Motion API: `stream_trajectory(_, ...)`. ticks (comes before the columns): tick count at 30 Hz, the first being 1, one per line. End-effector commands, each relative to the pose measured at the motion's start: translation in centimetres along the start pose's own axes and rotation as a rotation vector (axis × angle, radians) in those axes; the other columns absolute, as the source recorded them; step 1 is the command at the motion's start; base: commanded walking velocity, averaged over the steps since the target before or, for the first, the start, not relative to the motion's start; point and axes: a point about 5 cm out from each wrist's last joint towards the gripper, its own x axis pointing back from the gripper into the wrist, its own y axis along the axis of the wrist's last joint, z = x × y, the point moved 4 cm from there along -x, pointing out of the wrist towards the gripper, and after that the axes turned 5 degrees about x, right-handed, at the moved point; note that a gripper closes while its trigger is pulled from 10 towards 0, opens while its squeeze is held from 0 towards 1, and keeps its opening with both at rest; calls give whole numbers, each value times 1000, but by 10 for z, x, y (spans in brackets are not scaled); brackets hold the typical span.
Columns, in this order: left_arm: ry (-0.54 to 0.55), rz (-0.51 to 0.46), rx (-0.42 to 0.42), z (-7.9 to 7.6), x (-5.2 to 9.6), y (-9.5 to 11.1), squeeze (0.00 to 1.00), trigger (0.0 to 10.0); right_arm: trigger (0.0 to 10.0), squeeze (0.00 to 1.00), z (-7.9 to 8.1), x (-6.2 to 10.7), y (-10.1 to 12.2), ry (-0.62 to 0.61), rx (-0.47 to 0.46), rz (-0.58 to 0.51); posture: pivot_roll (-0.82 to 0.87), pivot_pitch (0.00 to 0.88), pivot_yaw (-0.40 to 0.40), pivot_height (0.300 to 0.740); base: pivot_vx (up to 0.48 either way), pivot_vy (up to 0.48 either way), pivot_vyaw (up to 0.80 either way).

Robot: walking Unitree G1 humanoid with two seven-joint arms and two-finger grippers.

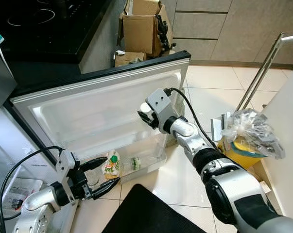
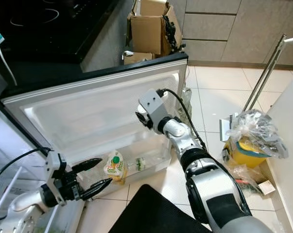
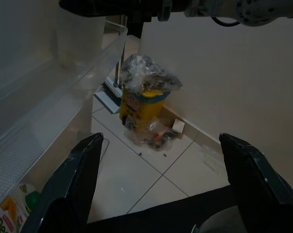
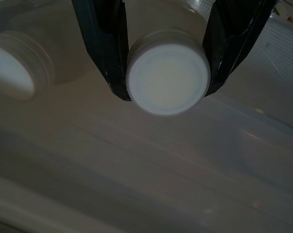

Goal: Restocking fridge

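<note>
Two grippers work at the open fridge door (image 1: pixel 102 104). Nearest, the left gripper (image 1: pixel 98 175) spreads wide, empty, beside the juice carton (image 1: pixel 112 165) in the door shelf (image 1: pixel 151 158). Farther, the right gripper (image 4: pixel 165 73) clamps a white-capped bottle (image 4: pixel 166 77) by its neck; likely rigid, smooth, slippery.

The open white fridge door (image 1: pixel 102 109) carried 1 clear plastic door shelf (image 1: pixel 153 156) along its lower edge. In this shelf stood a pale juice carton with a green cap (image 1: pixel 112 164), and just beside it lay a small clear bottle with a green label (image 1: pixel 135 162). The beige tiled floor (image 1: pixel 209 82) carried a black mat (image 1: pixel 146 213) below the door. Near the white wall stood a yellow bin with a crumpled clear plastic bag (image 1: pixel 248 136), and brown cardboard boxes (image 1: pixel 142 24) stood well apart from it.
</note>
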Motion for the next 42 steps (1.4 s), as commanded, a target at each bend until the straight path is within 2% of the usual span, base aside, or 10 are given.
stream_trajectory(1, -6, 9, 19, -2, -1, -5, 0, 10000, 10000, 0, 13, 5, -23, 56, -29, 83, 68, 166, 10, 740, 0, 0, 0)
stream_trajectory(15, -22, 9, 13, 2, -8, -5, 0, 10000, 10000, 0, 24, 6, -23, 174, -21, 83, 46, 137, 16, 740, 0, 0, 0)
stream_trajectory(29, -34, 5, 6, 7, -14, -4, 0, 10000, 10000, 0, 26, 8, -17, 248, -18, 57, 33, 118, 23, 740, 0, 0, 0)
stream_trajectory(36, -42, 4, 3, 7, -16, -4, 0, 10000, 10000, 0, 14, 9, -25, 168, 6, 115, 30, 119, 25, 740, 0, 0, 0)
stream_trajectory(42, -41, 3, 4, 7, -16, -4, 0, 10000, 10000, 0, 24, 12, -36, 212, 9, 154, 30, 120, 23, 740, 0, 0, 0)
